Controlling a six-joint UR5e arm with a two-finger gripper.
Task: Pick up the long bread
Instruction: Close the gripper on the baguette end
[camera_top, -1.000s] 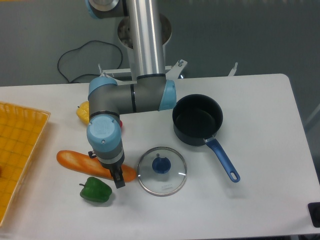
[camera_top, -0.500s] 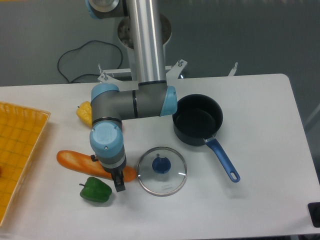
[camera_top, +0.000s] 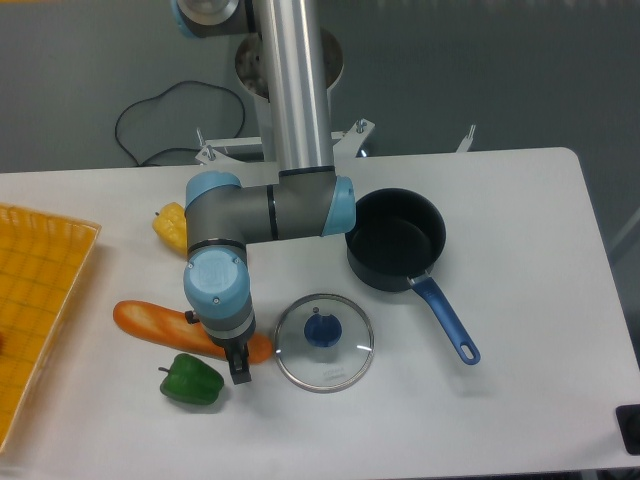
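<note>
The white tabletop (camera_top: 520, 400) carried the long bread (camera_top: 160, 326) at lower left of the frame, lying above a green pepper (camera_top: 192, 381). The gripper (camera_top: 238, 366) reached the loaf's right end; its grip could not be told.

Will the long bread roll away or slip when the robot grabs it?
The long bread looks rounded along its length, so it could roll a little on the table if nudged. Its shiny skin suggests it may be slippery. The gripper sits near one end, so the loaf might tip when lifted.
</note>
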